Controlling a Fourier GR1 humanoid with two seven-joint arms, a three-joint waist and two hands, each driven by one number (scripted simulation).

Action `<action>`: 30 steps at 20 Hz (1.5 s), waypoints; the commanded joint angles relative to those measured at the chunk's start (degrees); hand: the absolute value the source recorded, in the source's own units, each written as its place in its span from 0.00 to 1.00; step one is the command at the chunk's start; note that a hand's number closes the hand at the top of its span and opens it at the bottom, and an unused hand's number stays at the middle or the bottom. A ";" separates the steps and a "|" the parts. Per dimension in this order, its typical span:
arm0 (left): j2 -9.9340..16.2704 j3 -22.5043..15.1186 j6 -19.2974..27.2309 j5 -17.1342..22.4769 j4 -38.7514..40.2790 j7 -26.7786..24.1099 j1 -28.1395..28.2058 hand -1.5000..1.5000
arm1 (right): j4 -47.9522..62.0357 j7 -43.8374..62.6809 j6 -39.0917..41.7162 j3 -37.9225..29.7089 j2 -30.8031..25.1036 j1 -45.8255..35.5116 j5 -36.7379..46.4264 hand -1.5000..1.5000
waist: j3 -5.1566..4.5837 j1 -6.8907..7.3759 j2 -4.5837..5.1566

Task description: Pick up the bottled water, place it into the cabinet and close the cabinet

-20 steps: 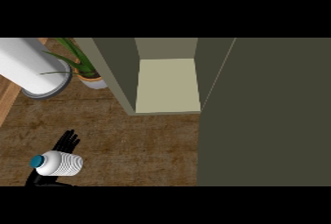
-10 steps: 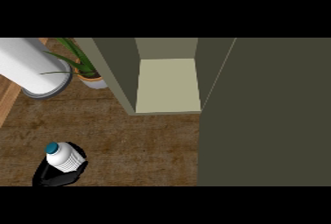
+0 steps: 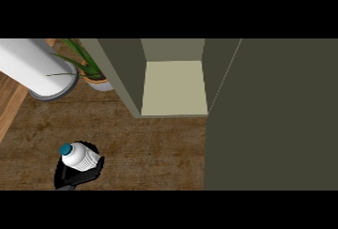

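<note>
The bottled water (image 3: 82, 157), white with a teal cap, is at the lower left of the head view, its cap tilted toward the upper left. My left hand (image 3: 74, 177) is curled round it from below, and its body hides most of the hand. The cabinet (image 3: 175, 87) stands open at the top centre, showing a pale shelf, up and to the right of the bottle. Its dark door (image 3: 274, 116) is swung open and fills the right side. My right hand does not show.
A large white cylinder (image 3: 31, 67) lies at the upper left. A potted plant (image 3: 92, 75) stands beside the cabinet's left wall. The brown wooden counter (image 3: 155, 147) spreads between the bottle and the cabinet, its left edge showing at the far left.
My left hand's fingers, straight behind the bottle a second ago, have curled round it. Bottle and hand have shifted a little right and up toward the cabinet.
</note>
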 commanded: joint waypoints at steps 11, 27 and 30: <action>-7.36 -13.46 4.11 12.69 -4.76 2.48 -5.30 1.00 | -0.54 -0.16 -0.15 1.20 1.23 0.64 -1.30 0.00 | -0.93 0.06 -0.10; -7.47 -40.83 37.76 23.40 -30.42 22.97 -13.08 1.00 | -4.34 3.50 -0.60 -0.51 0.70 -0.53 -3.94 0.00 | -0.95 -0.02 0.11; -7.47 -45.80 45.31 27.28 -29.42 23.66 -17.37 1.00 | -1.43 2.02 -0.78 -2.42 1.20 -2.05 -4.02 0.00 | -0.97 -0.75 0.27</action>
